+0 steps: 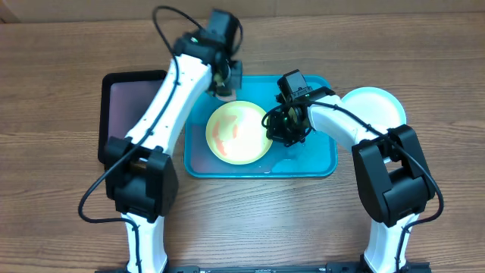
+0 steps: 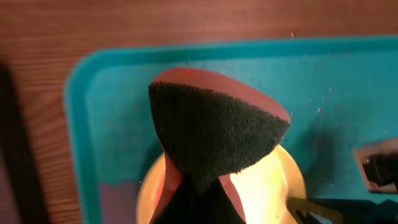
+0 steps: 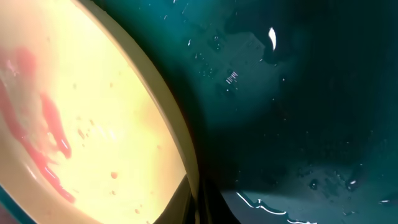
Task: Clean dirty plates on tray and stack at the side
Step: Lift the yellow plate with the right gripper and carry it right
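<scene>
Holding, left claw [image 1: 223, 85]: pressed together on a folded sponge [image 2: 217, 130], dark scrub face poking out past the tips.
Plate from left claw: yellow-green plate [image 1: 239, 133] just under and ahead of the sponge, near rim right below it; touching or not, can't tell.
Smears: red smears [image 3: 50, 134] further in from the sponge, toward the plate's middle.
Long axis: none really, round plate.
Right claw [image 1: 282, 127]: at the opposite rim, rim running in between the tips; clamped or only straddling, can't tell.
Nearer for scrubbing: left, probably just a short sweep inward.
Tray [image 1: 318, 163]: under both claws, wet beside the right one.
Side spot: pale plate [image 1: 375, 106] off the tray, out beyond the right claw.
</scene>
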### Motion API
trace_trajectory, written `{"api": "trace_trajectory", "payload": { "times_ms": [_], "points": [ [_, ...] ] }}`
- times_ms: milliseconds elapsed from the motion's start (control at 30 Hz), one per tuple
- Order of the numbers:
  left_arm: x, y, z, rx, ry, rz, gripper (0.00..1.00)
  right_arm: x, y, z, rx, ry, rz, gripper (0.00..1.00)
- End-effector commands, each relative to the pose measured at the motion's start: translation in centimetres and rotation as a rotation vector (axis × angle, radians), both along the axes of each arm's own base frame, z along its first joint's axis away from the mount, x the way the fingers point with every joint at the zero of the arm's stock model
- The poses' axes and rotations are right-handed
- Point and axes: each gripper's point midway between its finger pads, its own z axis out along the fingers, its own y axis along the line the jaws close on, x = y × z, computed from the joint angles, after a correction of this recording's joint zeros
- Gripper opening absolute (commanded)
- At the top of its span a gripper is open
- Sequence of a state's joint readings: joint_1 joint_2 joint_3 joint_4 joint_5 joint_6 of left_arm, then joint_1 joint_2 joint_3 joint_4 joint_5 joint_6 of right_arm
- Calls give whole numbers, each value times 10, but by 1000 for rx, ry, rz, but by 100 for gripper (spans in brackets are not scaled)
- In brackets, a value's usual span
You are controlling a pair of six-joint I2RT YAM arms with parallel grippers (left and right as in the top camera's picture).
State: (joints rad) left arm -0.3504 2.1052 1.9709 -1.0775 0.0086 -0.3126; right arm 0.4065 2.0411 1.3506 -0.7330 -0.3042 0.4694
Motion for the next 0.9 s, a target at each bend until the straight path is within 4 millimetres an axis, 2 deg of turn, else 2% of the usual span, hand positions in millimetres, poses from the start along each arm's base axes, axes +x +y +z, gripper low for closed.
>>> {"api": "trace_trajectory", "payload": {
  "times_ms": [0, 100, 233, 367, 533, 667, 867],
  "points": [
    [0, 6, 9, -17, 2, 20, 4, 12, -25, 30, -117, -121, -26, 4],
    [-4, 8, -1, -7, 26, 18, 4, 17, -46, 59, -213, -210, -62, 4],
    [-9, 9, -12, 3, 54, 18, 4, 17, -78, 88, -356, -292, -110, 4],
    [-13, 10, -26, 9, 72, 18, 4, 12, -112, 109, -518, -339, -173, 4],
    [-19, 12, -44, 17, 100, 21, 4, 0, -144, 138, -728, -414, -254, 4],
    [-23, 14, -52, 23, 114, 21, 4, -6, -151, 165, -850, -509, -279, 4],
    [-22, 13, -53, 21, 109, 21, 4, -13, -131, 209, -1003, -729, -231, 4]
  ]
}}
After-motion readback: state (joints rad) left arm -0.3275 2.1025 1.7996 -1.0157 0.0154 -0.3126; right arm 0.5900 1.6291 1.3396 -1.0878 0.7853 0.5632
